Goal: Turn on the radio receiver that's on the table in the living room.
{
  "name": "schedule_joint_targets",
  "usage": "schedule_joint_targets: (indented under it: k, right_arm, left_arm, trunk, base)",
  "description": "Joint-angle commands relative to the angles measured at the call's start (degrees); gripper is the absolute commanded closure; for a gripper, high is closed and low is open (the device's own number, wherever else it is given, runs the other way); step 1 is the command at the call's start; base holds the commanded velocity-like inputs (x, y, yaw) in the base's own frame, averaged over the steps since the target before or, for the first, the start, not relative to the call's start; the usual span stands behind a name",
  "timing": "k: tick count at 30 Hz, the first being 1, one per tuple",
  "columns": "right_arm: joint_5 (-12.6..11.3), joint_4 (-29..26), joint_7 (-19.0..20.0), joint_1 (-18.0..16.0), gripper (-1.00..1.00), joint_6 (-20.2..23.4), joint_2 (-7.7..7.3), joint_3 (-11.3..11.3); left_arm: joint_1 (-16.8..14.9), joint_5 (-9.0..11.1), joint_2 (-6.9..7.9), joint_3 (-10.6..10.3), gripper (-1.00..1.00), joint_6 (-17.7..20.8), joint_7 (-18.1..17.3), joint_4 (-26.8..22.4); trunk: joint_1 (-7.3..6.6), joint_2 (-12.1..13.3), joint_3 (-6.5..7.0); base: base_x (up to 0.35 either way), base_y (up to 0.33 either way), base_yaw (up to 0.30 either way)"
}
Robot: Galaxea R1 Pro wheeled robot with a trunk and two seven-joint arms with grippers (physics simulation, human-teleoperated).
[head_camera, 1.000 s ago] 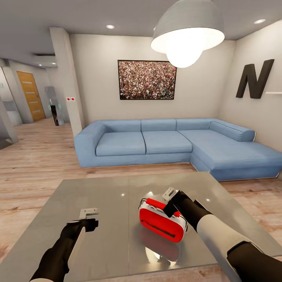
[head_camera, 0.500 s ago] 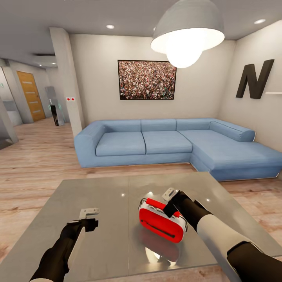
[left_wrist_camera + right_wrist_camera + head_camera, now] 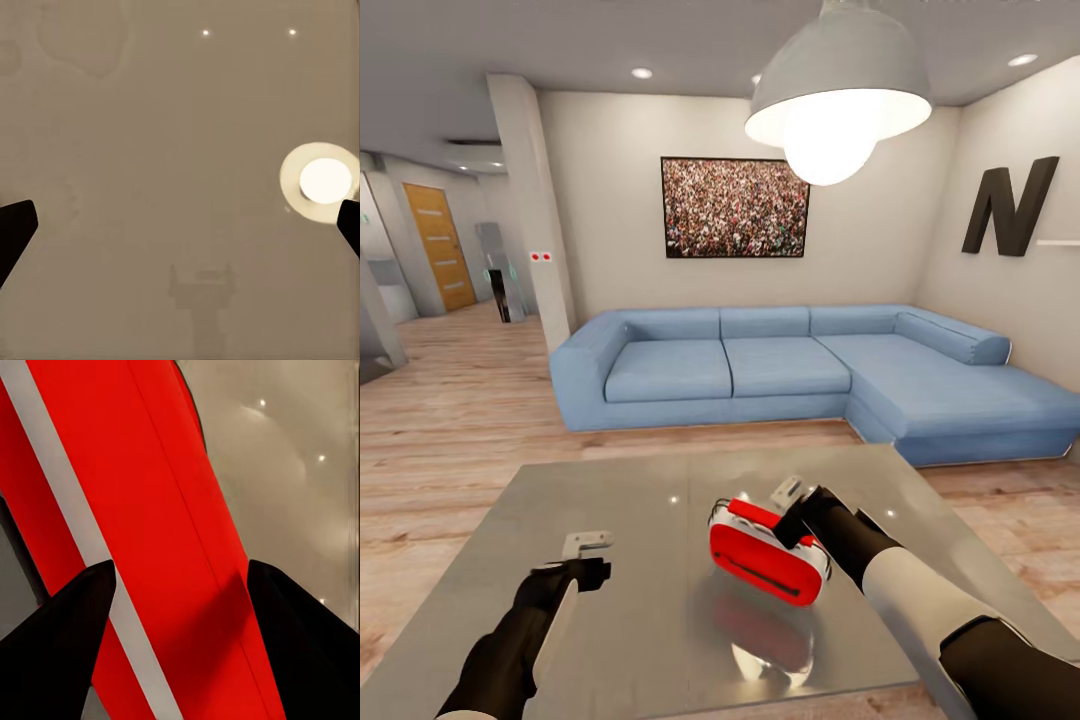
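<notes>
The living room fills the upper half of the head view: a blue L-shaped sofa (image 3: 790,370) across the middle, a crowd picture (image 3: 735,207) above it, a lit pendant lamp (image 3: 838,88) at upper right. The glossy grey surface (image 3: 630,520) spans the lower half. On it, right of centre, the red radio receiver (image 3: 765,562) sits tilted. The right gripper (image 3: 792,500) is at its top, fingers (image 3: 56,641) apart either side of the red body. At lower left, the left gripper (image 3: 588,545) hovers over bare surface, fingers (image 3: 15,229) apart.
</notes>
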Motion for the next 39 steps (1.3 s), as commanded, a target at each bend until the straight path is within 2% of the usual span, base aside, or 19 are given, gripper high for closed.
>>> schedule_joint_targets:
  k: [1, 4, 11, 16, 21, 29, 36, 39]
  right_arm:
    - [-0.2, -0.1, -0.1, 0.0, 1.00, -0.9, 0.00, 0.0]
    - [-0.3, -0.1, -0.2, 0.0, 1.00, -3.3, 0.00, 0.0]
    - [-0.3, -0.2, -0.4, 0.0, 1.00, -4.0, 0.00, -0.1]
    - [-0.1, -0.4, -3.4, 0.0, 1.00, -4.2, 0.16, 0.0]
    - [-0.2, -0.4, -4.4, 0.0, 1.00, -7.8, 0.18, 0.0]
    - [-0.5, -0.4, -4.1, 0.0, 1.00, -8.5, 0.18, -0.2]
    - [-0.5, -0.4, -4.5, 0.0, 1.00, -8.6, 0.18, -0.2]
    - [-0.6, -0.4, -4.7, 0.0, 1.00, -10.9, 0.18, -0.2]
  left_arm:
    - [0.0, 0.0, 0.06, 0.0, -1.00, 0.0, 0.0, 0.0]
    - [0.0, -0.2, 0.36, 0.1, -1.00, 0.0, 0.1, 0.0]
    - [0.0, -0.2, 0.77, 0.6, -1.00, 0.1, 0.2, 0.0]
    - [0.0, -0.2, 0.73, 1.6, -1.00, 0.2, 0.2, 0.0]
    - [0.0, -0.2, 0.73, 1.8, -1.00, 0.2, 0.2, 0.0]
    - [0.0, -0.2, 0.73, 1.8, -1.00, 0.2, 0.2, 0.1]
    - [0.0, -0.2, 0.73, 1.8, -1.00, 0.1, 0.2, 0.1]
    - [0.0, -0.2, 0.73, 1.8, -1.00, 0.1, 0.2, 0.1]
  trunk:
    - [-0.23, 0.4, 0.18]
    - [-0.89, 1.6, 0.72]
    - [-2.42, 4.4, 1.98]
    - [-3.52, 6.4, 2.88]
    - [-4.62, 8.4, 3.77]
    - [-6.38, 11.6, 5.21]
    - [-7.91, 14.5, 6.47]
    - [-8.57, 15.7, 7.01]
  base:
    - [0.000, 0.000, 0.000]
    - [0.000, 0.000, 0.000]
    - [0.000, 0.000, 0.000]
    - [-0.006, 0.000, 0.000]
    - [-0.270, 0.000, 0.000]
    - [-0.296, 0.000, 0.000]
    - [-0.041, 0.000, 0.000]
    - [-0.003, 0.000, 0.000]
